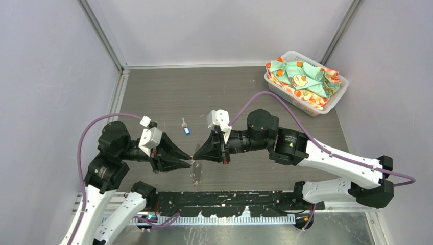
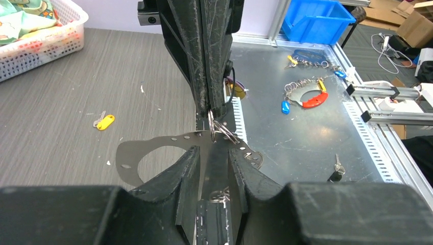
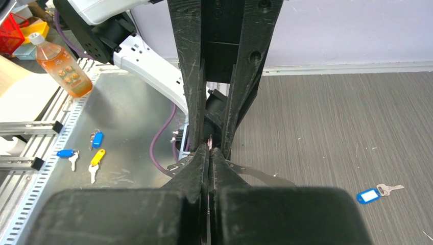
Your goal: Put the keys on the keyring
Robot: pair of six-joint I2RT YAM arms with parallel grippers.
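Note:
A small silver keyring [image 2: 220, 130] hangs above the table where my two grippers meet tip to tip. My right gripper [image 3: 210, 151] is shut on its thin edge; the left wrist view shows that gripper [image 2: 214, 109] pinching the ring from above. My left gripper [image 2: 213, 151] faces it with jaws partly apart, and the ring sits just past its fingertips [image 2: 193, 153]. In the top view the left gripper [image 1: 189, 162] and right gripper [image 1: 197, 155] touch noses. The blue-headed key [image 1: 186, 130] lies flat on the table beyond them. The yellow-headed key [image 2: 104, 122] lies flat too.
A thin grey perforated band [image 2: 127, 158] is held up between the grippers with the ring. A white basket of patterned cloth [image 1: 306, 81] stands at the back right. Spare tagged keys [image 3: 94, 153] and a red-handled bunch [image 2: 306, 98] lie on the metal strip at the near edge.

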